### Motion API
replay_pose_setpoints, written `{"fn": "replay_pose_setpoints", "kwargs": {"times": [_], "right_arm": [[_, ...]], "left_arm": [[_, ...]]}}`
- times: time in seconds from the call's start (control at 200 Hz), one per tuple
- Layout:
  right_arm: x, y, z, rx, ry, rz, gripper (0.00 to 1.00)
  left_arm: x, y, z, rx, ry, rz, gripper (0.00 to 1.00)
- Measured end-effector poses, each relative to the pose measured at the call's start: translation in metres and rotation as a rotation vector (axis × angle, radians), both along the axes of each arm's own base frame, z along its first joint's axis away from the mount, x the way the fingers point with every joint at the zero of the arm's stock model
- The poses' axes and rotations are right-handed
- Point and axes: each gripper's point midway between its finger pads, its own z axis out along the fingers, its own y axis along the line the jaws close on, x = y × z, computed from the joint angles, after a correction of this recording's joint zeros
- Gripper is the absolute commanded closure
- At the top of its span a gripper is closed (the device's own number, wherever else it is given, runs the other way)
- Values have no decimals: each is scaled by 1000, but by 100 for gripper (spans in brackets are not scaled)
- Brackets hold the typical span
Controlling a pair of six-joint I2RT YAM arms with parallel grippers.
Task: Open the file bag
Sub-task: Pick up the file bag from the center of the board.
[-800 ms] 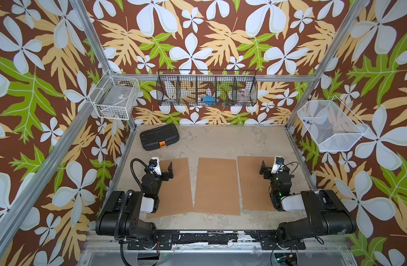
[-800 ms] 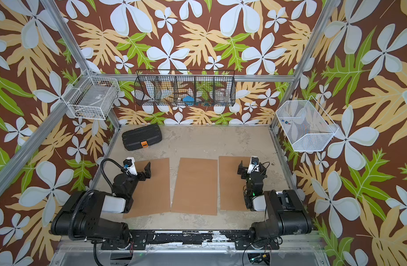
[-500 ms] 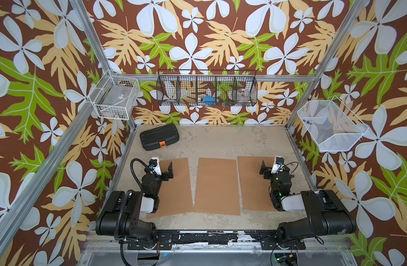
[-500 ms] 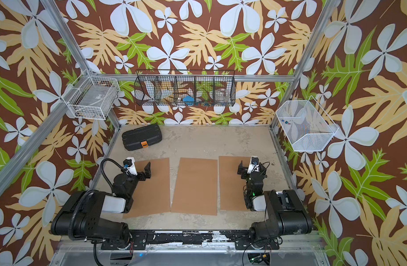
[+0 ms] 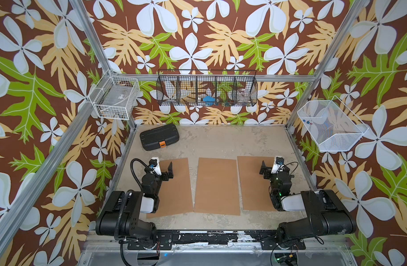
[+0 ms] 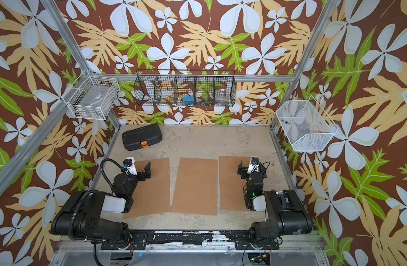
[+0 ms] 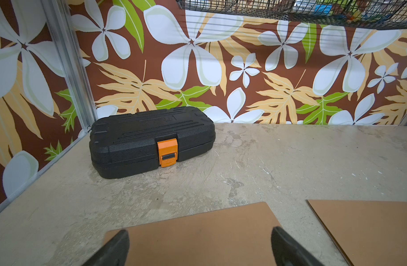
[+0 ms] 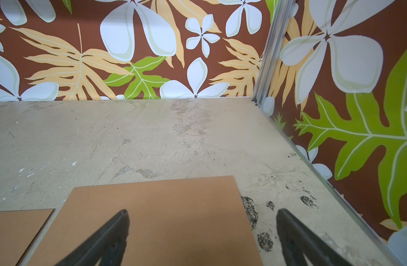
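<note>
The file bag (image 7: pixel 151 138), a black hard case, is lying in the table's (image 5: pixel 220 142) far-left corner, with its long axis running roughly along the back wall and its orange latch (image 7: pixel 167 155) facing the arms. The left gripper (image 7: pixel 199 235) is sitting nearer, jaws spread wide and empty over a brown mat (image 7: pixel 193 216), with the case lying ahead of it. The right gripper (image 8: pixel 202 214) is also gaping empty, well apart from the case.

Walls (image 5: pixel 197 34): brown, printed with white flowers, tan fronds and green leaves. Desk (image 5: pixel 220 142): mottled beige-grey with white flecks. Boards (image 5: pixel 217 186): plain brown. Case (image 7: pixel 138 135): black, ribbed, with an orange latch (image 7: pixel 167 152). Far basket (image 5: pixel 186 92): black wire. Left basket (image 5: pixel 110 111) and right basket (image 5: pixel 336 141): white wire. Arms (image 5: pixel 119 214): black with white segments.
</note>
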Motion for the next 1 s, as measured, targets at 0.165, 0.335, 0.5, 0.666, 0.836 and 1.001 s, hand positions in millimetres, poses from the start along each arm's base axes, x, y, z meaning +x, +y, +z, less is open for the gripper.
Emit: {"fn": "replay_pose_setpoints", "kwargs": {"times": [0.165, 0.335, 0.5, 0.666, 0.836, 1.001], "right_arm": [[0, 0, 0, 0, 0, 0, 0], [0, 0, 0, 0, 0, 0, 0], [7, 0, 6, -1, 11, 1, 0], [89, 0, 103, 33, 6, -30, 0], [108, 1, 88, 127, 210, -57, 0], [79, 23, 40, 214, 431, 31, 0]], "left_arm": [[0, 1, 0, 1, 0, 4, 0], [-4, 2, 5, 1, -15, 13, 0], [-3, 15, 53, -27, -123, 91, 0], [-19, 34, 73, -156, -186, 196, 0], [-9, 36, 76, -327, -142, 202, 0], [-11, 32, 79, -521, -137, 193, 0]]}}
